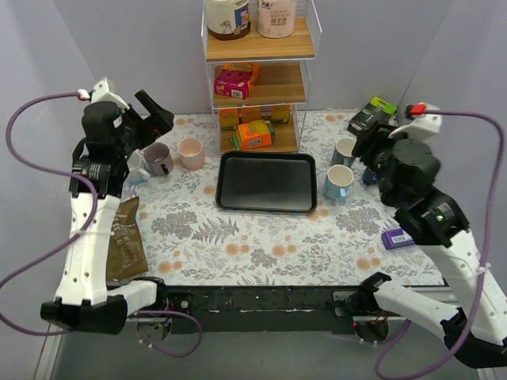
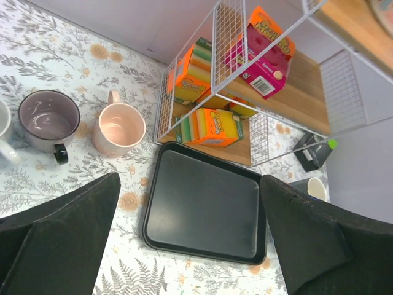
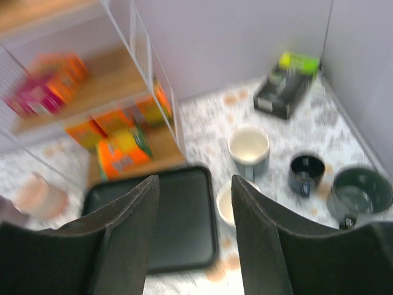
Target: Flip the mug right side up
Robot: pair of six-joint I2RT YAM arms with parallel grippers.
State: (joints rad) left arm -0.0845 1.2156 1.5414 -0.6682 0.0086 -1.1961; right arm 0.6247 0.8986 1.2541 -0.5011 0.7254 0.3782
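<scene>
My left gripper (image 2: 189, 184) hangs with fingers spread wide and my right gripper (image 3: 194, 181) with fingers partly apart, both empty and held high, I judge to survey the table. The grey mug (image 2: 48, 120) and pink mug (image 2: 120, 128) at ten o'clock of the tray (image 2: 209, 203), and the light blue mug (image 1: 338, 182) at its three o'clock, already stand mouth up. The one to turn may be the white mug (image 2: 3, 132), cut off at the left wrist view's nine o'clock edge, but I cannot tell.

Tray (image 1: 267, 182) before the rack (image 1: 259, 49), between left mugs (image 1: 191, 152) and right mugs (image 1: 338, 183).
</scene>
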